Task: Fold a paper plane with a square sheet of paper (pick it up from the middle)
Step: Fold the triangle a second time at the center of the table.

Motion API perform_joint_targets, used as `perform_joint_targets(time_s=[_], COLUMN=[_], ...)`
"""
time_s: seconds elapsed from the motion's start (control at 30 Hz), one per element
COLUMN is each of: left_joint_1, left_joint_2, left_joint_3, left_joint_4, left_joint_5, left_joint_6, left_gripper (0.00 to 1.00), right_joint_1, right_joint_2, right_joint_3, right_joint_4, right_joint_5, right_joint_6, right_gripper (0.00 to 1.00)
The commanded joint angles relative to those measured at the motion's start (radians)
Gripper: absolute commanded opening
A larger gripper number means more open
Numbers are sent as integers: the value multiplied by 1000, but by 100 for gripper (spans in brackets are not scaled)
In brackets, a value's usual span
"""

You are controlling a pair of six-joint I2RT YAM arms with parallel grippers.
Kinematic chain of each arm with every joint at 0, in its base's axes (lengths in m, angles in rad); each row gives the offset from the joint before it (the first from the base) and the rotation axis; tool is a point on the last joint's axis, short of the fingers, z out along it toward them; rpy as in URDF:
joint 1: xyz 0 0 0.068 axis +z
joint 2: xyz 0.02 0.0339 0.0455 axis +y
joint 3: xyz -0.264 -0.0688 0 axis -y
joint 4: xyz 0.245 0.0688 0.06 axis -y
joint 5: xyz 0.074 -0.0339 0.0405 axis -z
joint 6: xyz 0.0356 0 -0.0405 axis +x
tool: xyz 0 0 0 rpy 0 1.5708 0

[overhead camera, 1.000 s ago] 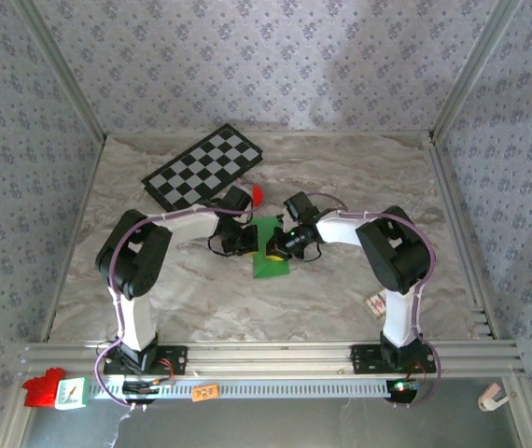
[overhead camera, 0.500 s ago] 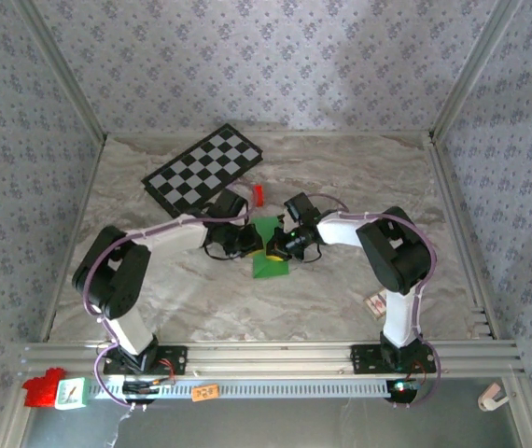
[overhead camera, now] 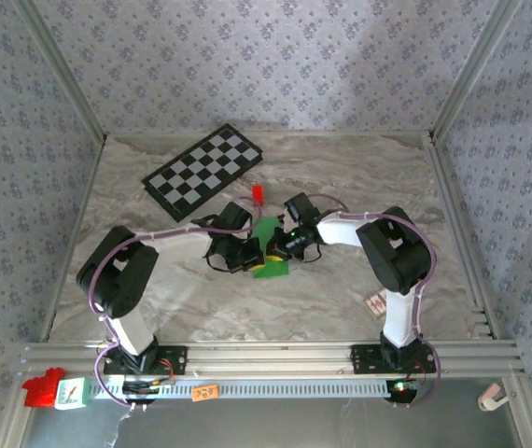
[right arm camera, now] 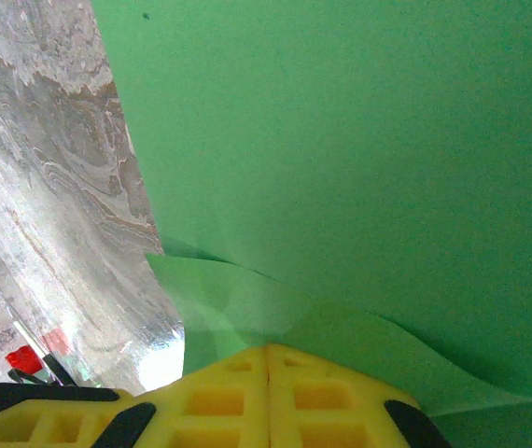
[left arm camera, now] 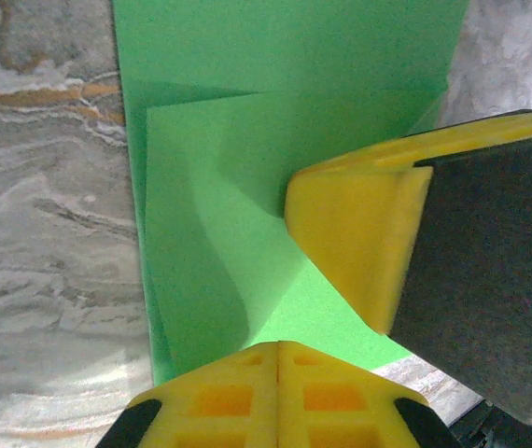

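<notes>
With your clenched right gripper (right arm camera: pixel 266 351) pinning the green paper (left arm camera: pixel 275 65), press your clenched left gripper (left arm camera: pixel 278 347) flat along the crease.

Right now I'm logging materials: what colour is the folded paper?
The paper is bright green, clearest in the left wrist view.

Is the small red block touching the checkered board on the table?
Apart. The top external view shows the small red block lying off the checkered board, with a strip of bare table between them.
</notes>
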Motion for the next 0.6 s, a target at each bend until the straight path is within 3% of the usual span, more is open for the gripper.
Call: perform_joint_targets(time_s=[0.0, 0.57], left_joint_1=[-11, -26], left_joint_2=[23, 65], left_joint_3=[11, -43], left_joint_4=[13, -54], left_joint_5=[28, -56], left_joint_6=[-2, 68], left_gripper=[7, 4], right_joint_1=[0, -4], right_joint_2=[84, 98], right_joint_3=[-36, -33], right_joint_4=[-118, -129], right_joint_5=[161, 163], right_joint_6=[20, 21], right_gripper=[7, 7])
